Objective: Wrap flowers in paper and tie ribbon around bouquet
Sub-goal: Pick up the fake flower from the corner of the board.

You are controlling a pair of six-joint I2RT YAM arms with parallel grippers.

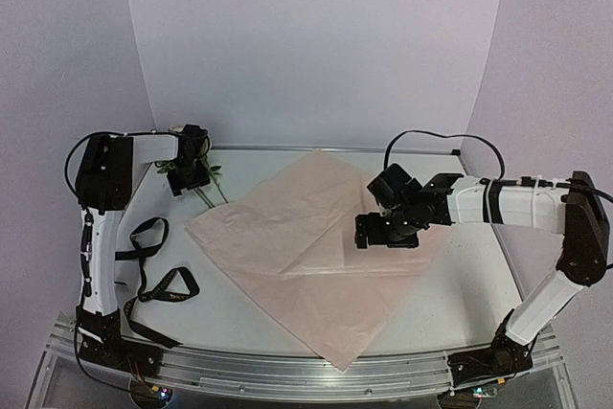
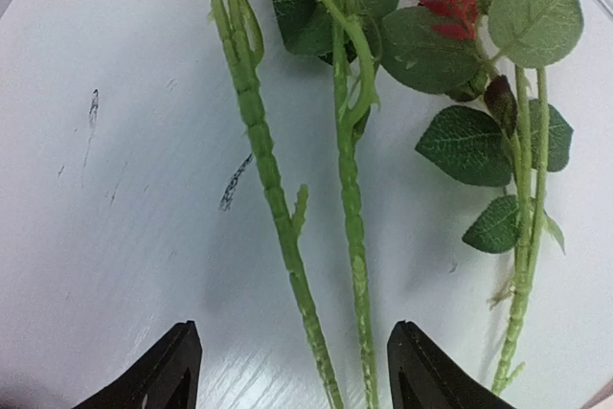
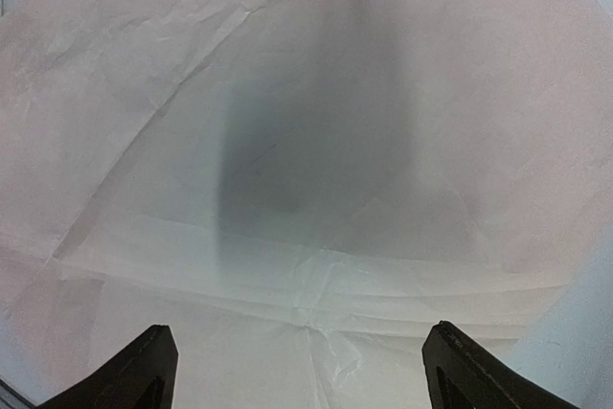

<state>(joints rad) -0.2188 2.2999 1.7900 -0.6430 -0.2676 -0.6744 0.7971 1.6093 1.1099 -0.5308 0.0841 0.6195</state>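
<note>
Left pincer (image 2: 295,356) released, astride stems of the flowers (image 2: 350,189); right pincer (image 3: 299,347) spread wide over paper (image 3: 287,93), holding nothing.

Soft, even light leaves one blurry dark shadow on the paper (image 3: 287,160); wrist-view corners warp.

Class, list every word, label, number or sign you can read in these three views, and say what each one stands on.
On the ribbon: pale lettering along its length, too small to read.
On the paper: no text.
On the flowers: no text or tag.
On the table: only dark scuff marks, not writing.
Nothing here can be read.
</note>
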